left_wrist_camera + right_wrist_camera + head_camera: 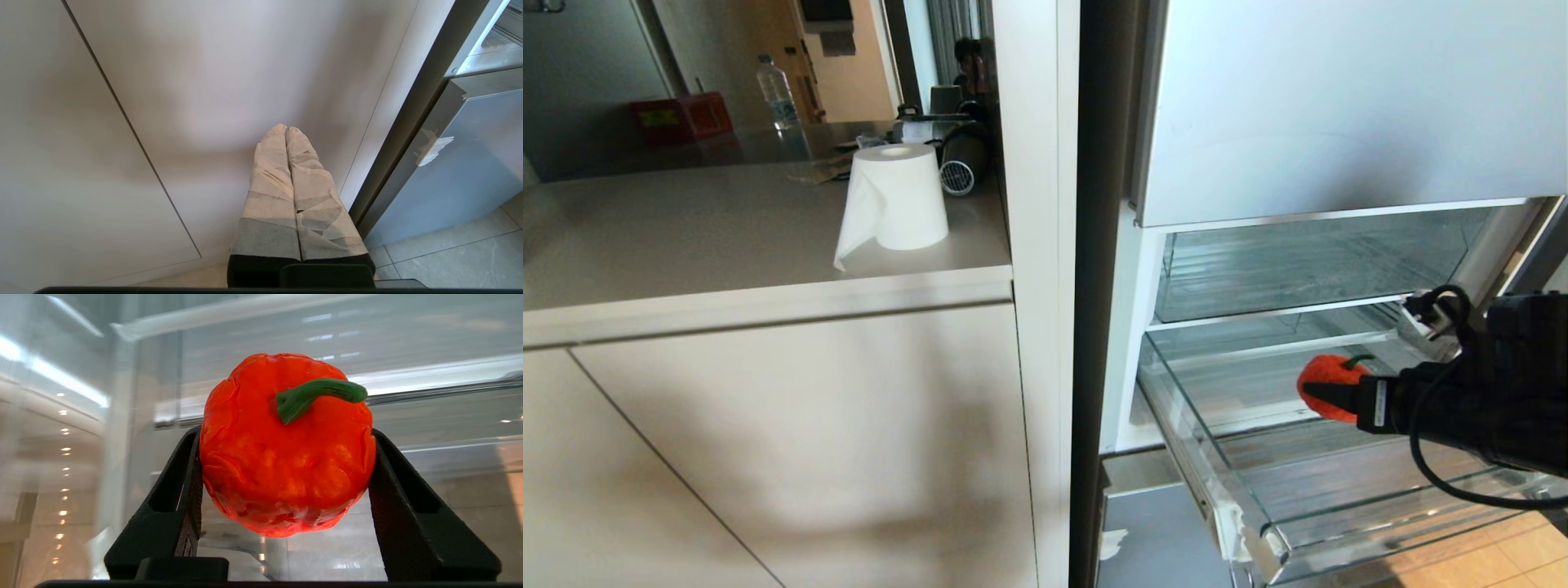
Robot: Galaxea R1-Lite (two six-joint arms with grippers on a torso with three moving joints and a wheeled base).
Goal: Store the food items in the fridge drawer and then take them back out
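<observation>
White cabinet fronts (768, 457) fill the left half of your head view, topped by a pale desk (686, 237) that carries a roll of white paper (894, 200) near its right end, with a water bottle (776, 91) and a red box (682, 116) farther back. To the right you have the open fridge, its pale upper panel (1339, 106) above and a silver-blue lower panel (1152, 539) below. Between them the fridge drawer (1217, 482), clear-walled with a ribbed bottom and torn white tape at its near left corner, stands pulled out toward you. Your right hand (1327, 396) reaches in from the right edge over the far part of that drawer, and its two black fingers (179, 498) are clamped on either side of an orange-red pepper (286, 449) with a curved green stem (318, 396), which hangs clear above the drawer's bottom. Your left hand (287, 130) sits low down on the left, facing the cabinet fronts just beside the fridge's edge, its tape-wrapped fingers pressed together with nothing between them.
</observation>
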